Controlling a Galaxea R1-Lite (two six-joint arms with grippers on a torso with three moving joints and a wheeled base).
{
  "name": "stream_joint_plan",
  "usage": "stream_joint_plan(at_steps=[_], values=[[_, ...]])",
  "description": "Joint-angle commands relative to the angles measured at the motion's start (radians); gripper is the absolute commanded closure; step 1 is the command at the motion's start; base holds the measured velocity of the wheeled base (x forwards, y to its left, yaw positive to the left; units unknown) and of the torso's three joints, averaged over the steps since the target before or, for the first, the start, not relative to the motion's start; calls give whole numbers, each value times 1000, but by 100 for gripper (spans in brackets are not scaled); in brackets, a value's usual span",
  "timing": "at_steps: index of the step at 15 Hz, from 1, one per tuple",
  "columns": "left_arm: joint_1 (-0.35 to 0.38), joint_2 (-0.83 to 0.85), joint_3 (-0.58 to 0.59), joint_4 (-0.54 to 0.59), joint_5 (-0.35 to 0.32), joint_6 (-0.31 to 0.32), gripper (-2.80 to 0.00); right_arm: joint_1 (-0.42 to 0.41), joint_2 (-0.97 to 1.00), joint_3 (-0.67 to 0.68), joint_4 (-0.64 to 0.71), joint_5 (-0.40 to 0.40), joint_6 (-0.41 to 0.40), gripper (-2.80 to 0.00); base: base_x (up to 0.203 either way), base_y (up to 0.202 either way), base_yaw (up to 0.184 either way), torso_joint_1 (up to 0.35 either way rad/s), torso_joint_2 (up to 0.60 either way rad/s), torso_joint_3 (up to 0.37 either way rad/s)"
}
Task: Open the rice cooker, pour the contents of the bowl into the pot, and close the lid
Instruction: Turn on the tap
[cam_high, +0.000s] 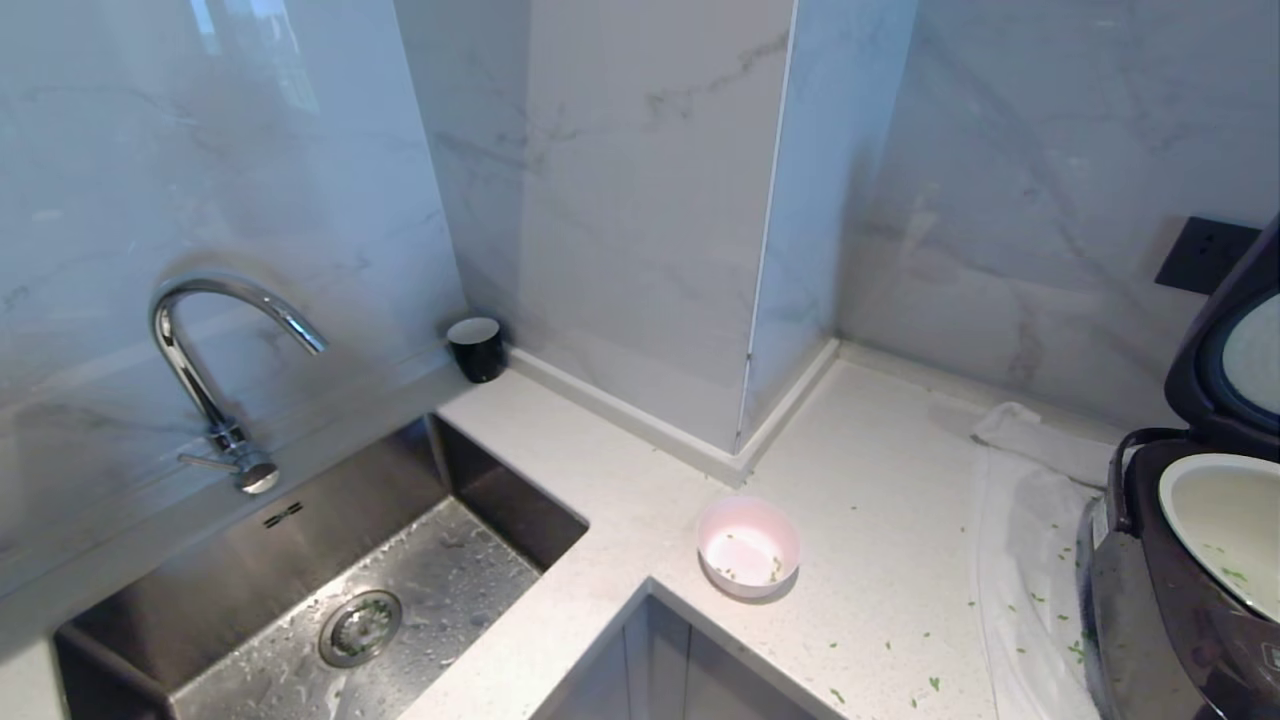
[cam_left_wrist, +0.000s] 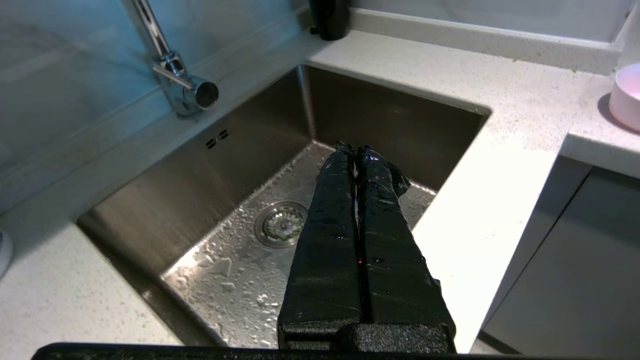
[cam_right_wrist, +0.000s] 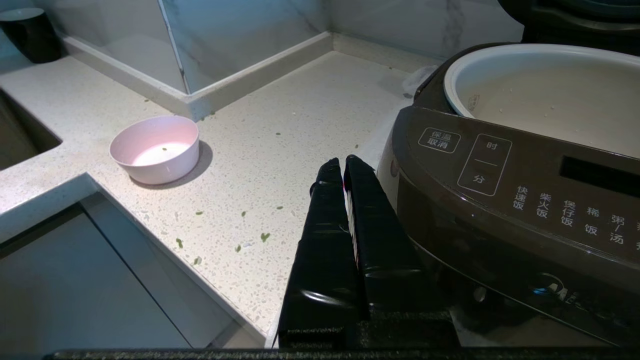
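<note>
Hanging empty with its fingers pressed together, your right claw (cam_right_wrist: 344, 165) sits just beside the rice cooker (cam_right_wrist: 500, 200) front; the left claw (cam_left_wrist: 356, 150), likewise closed on nothing, hovers over the sink (cam_left_wrist: 240, 165). I judge the pour done: the bowl (cam_high: 749, 546) stands upright on the desk (cam_high: 880, 480), nearly bare, green contents (cam_high: 1232, 574) lie in the pot (cam_high: 1215, 520), bits strewn about. The lid (cam_high: 1225, 370) stands up, so closing it is your next move. Mind the desk's inner corner edge and the wall behind the hinge; open room lies between bowl and cooker.
</note>
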Motion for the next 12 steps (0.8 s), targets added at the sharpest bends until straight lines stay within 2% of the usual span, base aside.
stream_joint_plan(at_steps=[1, 2, 5, 8, 10, 12], values=[[1, 2, -6, 2, -4, 40, 0, 1, 0, 0, 0, 1, -1, 0, 0, 0, 0, 0, 0, 0], [2, 22, -28, 2, -27, 53, 0, 1, 0, 0, 0, 1, -2, 0, 0, 0, 0, 0, 0, 0], [9, 223, -161, -17, -134, 9, 0, 1, 0, 0, 0, 1, -1, 0, 0, 0, 0, 0, 0, 0], [11, 491, -236, -113, -244, -11, 0, 1, 0, 0, 0, 1, -1, 0, 0, 0, 0, 0, 0, 0], [-2, 711, -273, -208, -273, -22, 0, 1, 0, 0, 0, 1, -1, 0, 0, 0, 0, 0, 0, 0], [-23, 923, -314, -301, -259, -39, 0, -1, 0, 0, 0, 1, -2, 0, 0, 0, 0, 0, 0, 0]])
